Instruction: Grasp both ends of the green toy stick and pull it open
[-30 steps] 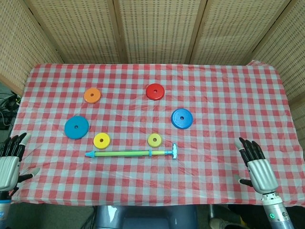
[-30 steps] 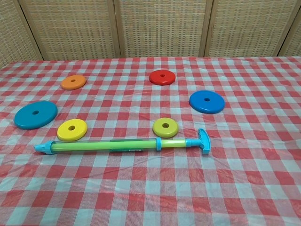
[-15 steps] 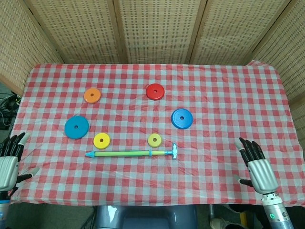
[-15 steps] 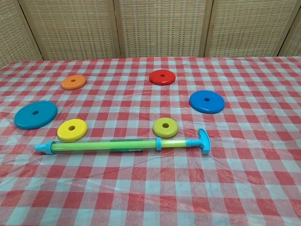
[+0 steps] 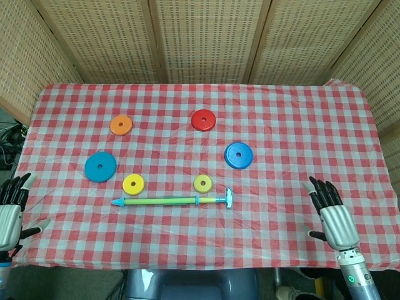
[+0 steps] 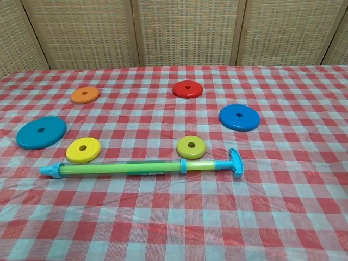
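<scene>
Right now your green toy stick [image 5: 172, 201] lies flat on the red-and-white checked tablecloth [image 5: 287, 125], near the front edge, running left to right with its blue pointed tip toward your left and its blue T-handle [image 5: 229, 198] toward your right. Neither hand touches it. Your left hand [image 5: 11, 212] hangs at the front left corner of the table, fingers spread and holding nothing; your right hand [image 5: 332, 216] sits at the front right edge, fingers likewise apart and empty, well apart from the handle. The chest view shows neither hand, only the stick [image 6: 141, 168] and the discs. Just behind the stick lie a yellow disc [image 5: 133, 184] and an olive-yellow disc [image 5: 202, 183]. Farther back you have a teal disc [image 5: 100, 167], an orange disc [image 5: 121, 125], a red disc [image 5: 203, 119] and a blue disc [image 5: 238, 155], all apart from one another.
</scene>
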You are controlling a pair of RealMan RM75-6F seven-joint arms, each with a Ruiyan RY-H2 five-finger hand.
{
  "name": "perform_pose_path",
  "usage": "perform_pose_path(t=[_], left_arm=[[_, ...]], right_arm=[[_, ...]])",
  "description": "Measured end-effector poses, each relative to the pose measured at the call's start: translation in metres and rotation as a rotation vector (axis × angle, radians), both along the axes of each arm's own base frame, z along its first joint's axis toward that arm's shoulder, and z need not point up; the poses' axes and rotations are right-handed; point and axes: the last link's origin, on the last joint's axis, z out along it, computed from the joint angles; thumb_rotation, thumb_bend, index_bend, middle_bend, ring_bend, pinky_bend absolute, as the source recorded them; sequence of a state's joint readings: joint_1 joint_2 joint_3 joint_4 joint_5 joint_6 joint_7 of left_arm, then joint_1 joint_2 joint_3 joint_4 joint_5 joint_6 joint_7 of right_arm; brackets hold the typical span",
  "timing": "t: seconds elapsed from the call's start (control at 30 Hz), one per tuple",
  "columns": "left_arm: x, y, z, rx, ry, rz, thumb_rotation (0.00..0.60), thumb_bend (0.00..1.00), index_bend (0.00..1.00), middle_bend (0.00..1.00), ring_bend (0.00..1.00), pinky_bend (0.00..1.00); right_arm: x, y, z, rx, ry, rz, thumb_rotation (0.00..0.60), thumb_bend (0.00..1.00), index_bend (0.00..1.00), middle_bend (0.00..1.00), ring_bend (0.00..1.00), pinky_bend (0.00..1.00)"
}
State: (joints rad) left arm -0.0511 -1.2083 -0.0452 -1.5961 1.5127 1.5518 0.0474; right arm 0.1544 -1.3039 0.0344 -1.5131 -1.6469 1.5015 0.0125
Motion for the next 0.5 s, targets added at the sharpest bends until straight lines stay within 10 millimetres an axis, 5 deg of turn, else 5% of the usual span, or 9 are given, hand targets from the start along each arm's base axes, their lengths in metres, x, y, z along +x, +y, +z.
perform_pose_path(t=[0.17,0.33,0.5], left_arm=[[-0.001,0.001,0.002,0.002,-0.012,0.002,0.600,0.12,0.00,0.00,0.00,0.00],[-0.004,0.004,0.003,0.005,-0.017,0.013,0.600,0.12,0.00,0.00,0.00,0.00],[-0.008,0.008,0.006,0.011,-0.023,0.021,0.600,0.12,0.00,0.00,0.00,0.00]], right_arm=[[0.026,-0.024,-0.009,-0.011,-0.004,0.043,0.600,0.12,0.17,0.16,0.11,0.13],[0.057,-0.049,-0.026,-0.015,0.013,0.081,0.600,0.13,0.27,0.56,0.50,0.36],[0.097,-0.072,-0.059,0.013,0.005,0.091,0.600,0.13,0.31,0.78,0.73,0.50]])
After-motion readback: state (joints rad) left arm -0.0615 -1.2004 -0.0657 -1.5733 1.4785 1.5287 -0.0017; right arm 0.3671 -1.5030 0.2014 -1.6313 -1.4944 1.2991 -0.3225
